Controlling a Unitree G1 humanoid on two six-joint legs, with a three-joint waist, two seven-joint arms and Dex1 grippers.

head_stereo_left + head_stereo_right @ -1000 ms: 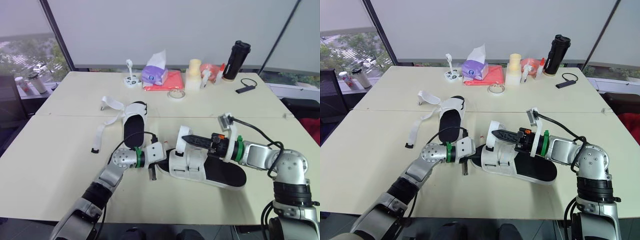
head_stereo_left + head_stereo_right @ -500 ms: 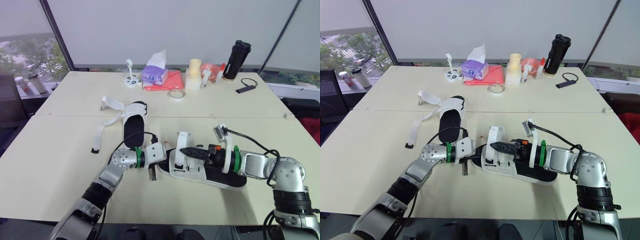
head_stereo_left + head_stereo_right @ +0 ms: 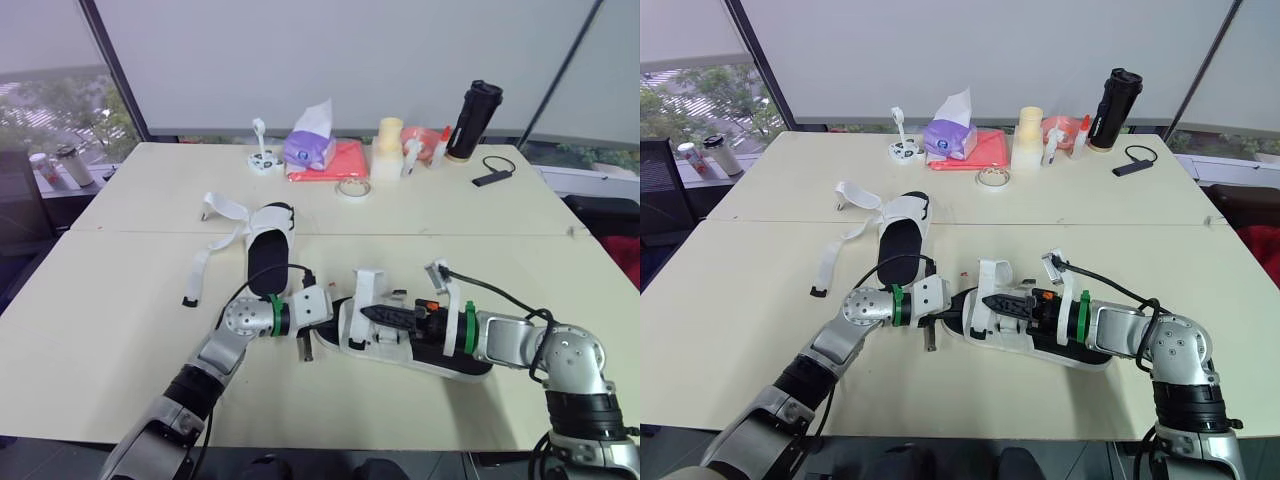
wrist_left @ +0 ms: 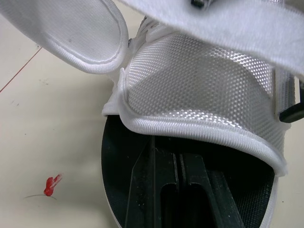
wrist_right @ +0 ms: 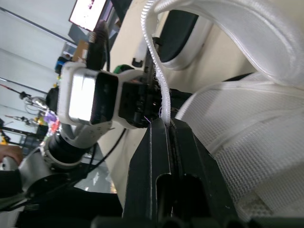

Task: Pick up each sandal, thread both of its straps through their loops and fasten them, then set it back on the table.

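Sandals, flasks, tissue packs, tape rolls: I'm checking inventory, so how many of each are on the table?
Sandals: 2
Flask: 1
Tissue pack: 1
Tape roll: 1
Total: 5

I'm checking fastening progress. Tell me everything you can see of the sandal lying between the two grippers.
The white mesh sandal with a black footbed lies flat on the cream table, near its front edge. One white strap stands up unfastened, its edge apparently pinched in the shut right gripper. The left gripper meets the sandal's open end, on the robot's left.
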